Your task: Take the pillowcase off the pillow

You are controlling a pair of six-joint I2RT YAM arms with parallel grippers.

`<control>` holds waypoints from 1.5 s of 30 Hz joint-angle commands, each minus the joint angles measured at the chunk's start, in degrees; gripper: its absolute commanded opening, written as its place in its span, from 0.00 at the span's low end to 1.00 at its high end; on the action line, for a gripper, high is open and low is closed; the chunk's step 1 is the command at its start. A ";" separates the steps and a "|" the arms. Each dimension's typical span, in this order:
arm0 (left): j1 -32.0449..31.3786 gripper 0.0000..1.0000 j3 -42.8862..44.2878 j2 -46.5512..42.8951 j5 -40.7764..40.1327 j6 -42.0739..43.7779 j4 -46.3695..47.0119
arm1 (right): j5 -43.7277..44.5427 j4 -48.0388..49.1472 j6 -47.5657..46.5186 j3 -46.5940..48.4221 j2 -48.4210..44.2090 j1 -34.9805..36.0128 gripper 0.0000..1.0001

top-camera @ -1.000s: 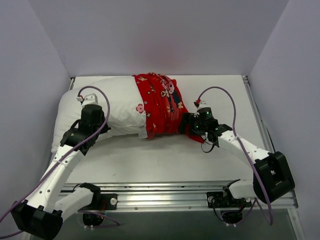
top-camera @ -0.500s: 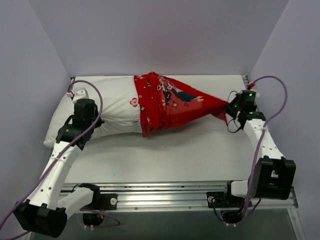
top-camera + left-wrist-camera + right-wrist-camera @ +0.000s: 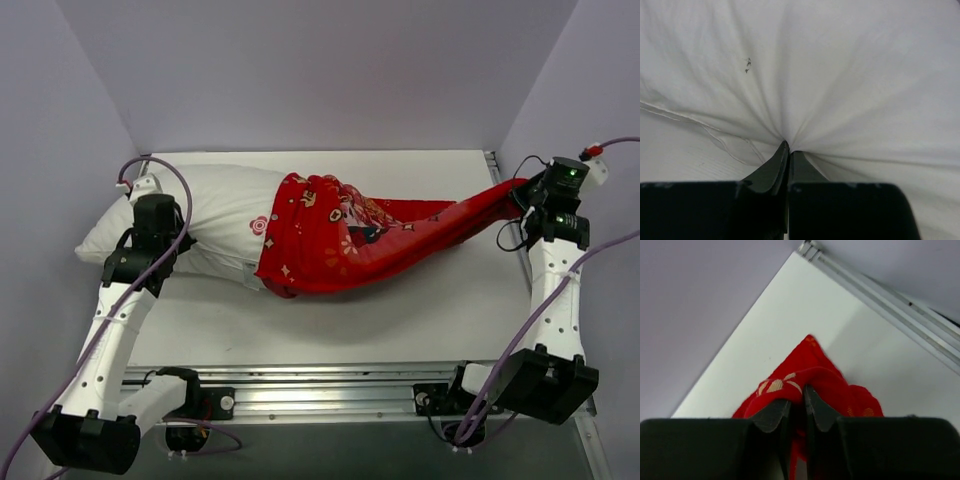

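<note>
The white pillow (image 3: 215,205) lies across the back left of the table, its right part inside the red pillowcase (image 3: 350,245). The pillowcase is stretched into a long taut cone toward the back right corner. My right gripper (image 3: 522,203) is shut on its red tip; in the right wrist view the red fabric (image 3: 812,377) bunches over and between the fingers around my right gripper (image 3: 797,396). At the pillow's left end, my left gripper (image 3: 150,218) is shut on a pinch of white fabric. The left wrist view shows pillow (image 3: 840,75) creases running into my left gripper (image 3: 788,147).
The white table (image 3: 400,320) ends in a metal rail (image 3: 505,215) on the right, also seen as a rail (image 3: 880,287) close behind the right gripper. Purple walls (image 3: 320,70) enclose the table on three sides. The pillow's left end overhangs the table's left edge.
My right gripper has pulled the pillowcase's tip from mid-table out to the back right corner, stretching the cover off the pillow. My left gripper has drawn the pillow further left.
</note>
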 commanded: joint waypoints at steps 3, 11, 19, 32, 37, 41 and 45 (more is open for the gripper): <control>-1.70 0.02 -1.71 -5.45 1.40 2.12 4.85 | -4.85 0.72 -9.17 6.20 4.66 13.47 0.35; -15.67 0.02 -7.32 -8.26 -0.61 -3.67 1.77 | 1.90 1.34 -7.96 -0.48 1.06 39.41 0.74; -19.81 0.02 -9.97 -8.00 -3.59 -6.84 0.98 | 12.73 1.43 -1.36 -9.44 3.25 58.77 0.81; -14.38 0.02 -3.39 -3.61 -10.99 -2.89 -0.16 | 19.07 0.72 -4.43 -15.87 -0.43 32.56 0.00; -2.71 0.02 -1.19 -2.99 -5.63 -0.43 3.25 | 9.94 3.62 -1.10 -12.10 -4.48 12.03 0.00; 0.93 0.02 3.90 0.78 -5.36 1.33 4.67 | 5.18 7.13 4.61 -7.18 -2.29 7.26 0.00; 1.11 0.02 12.93 6.75 -3.78 4.23 6.96 | 0.96 9.08 3.23 4.32 7.52 10.58 0.00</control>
